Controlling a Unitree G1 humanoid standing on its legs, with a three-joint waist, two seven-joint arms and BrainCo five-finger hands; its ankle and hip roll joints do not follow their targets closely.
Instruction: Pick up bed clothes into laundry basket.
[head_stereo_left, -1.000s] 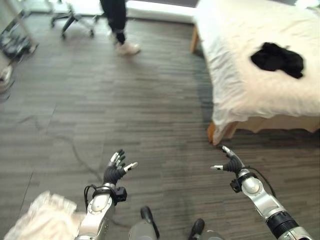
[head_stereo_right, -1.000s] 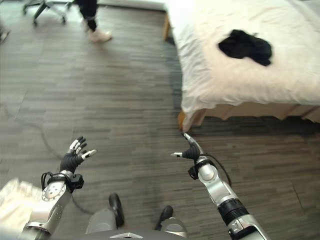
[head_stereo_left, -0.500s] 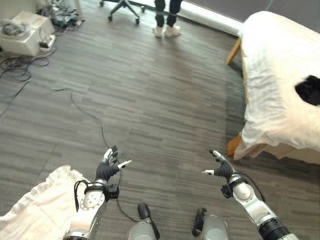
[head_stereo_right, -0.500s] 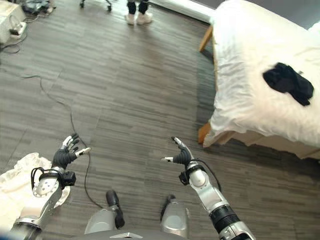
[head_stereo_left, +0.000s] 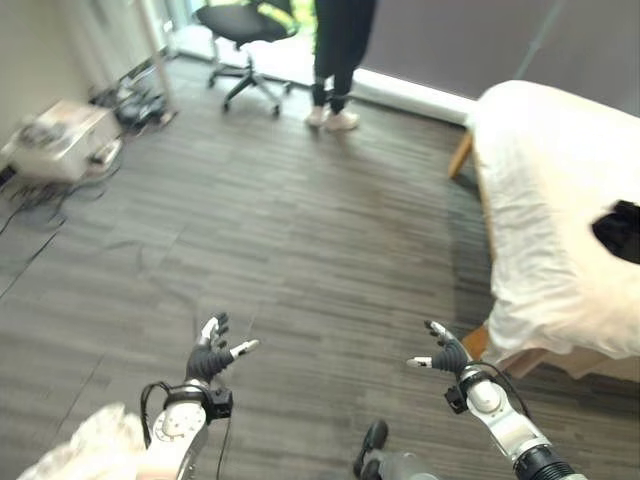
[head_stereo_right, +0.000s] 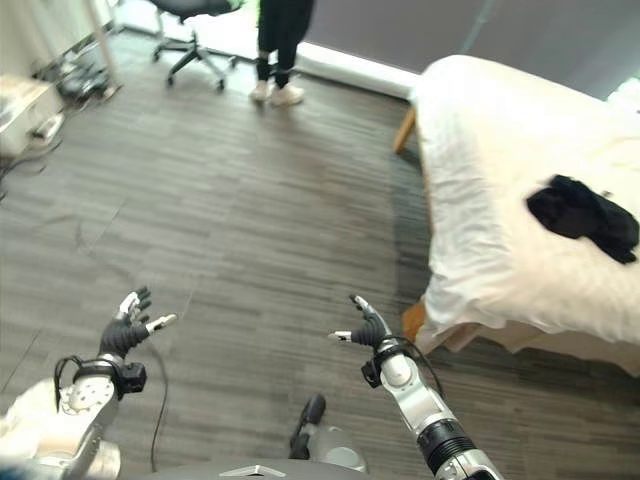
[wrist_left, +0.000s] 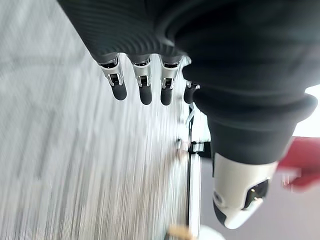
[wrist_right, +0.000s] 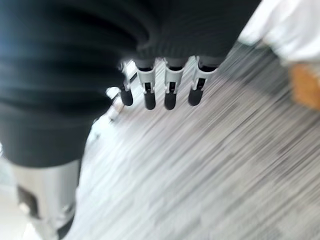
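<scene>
Zero garments collected, judging by the frames: both hands empty, nothing picked up yet. Black clothing (head_stereo_right: 582, 214) lies bunched on the white-sheeted bed (head_stereo_right: 480, 170), on its top surface, well apart from either hand. Left hand (head_stereo_left: 213, 352) hangs over bare wood floor (head_stereo_left: 300, 240), fingers straight and spread, thumb out to the side, holding nothing; its wrist view confirms straight fingers over floor. Right hand (head_stereo_right: 366, 328) is the same: fingers relaxed and apart, empty, near the bed's wooden corner leg (head_stereo_right: 413, 322) but not touching it.

A pale crumpled fabric thing (head_stereo_left: 85, 450) sits at the robot's lower left beside the left arm; could be the laundry basket's liner, can't tell.

A person's legs (head_stereo_left: 338, 60) stand across the room by an office chair (head_stereo_left: 235, 30).

Left to do, in my read: close in on the bed, grasp the black clothing, carry it over, drop it in the basket. Basically the whole task.
</scene>
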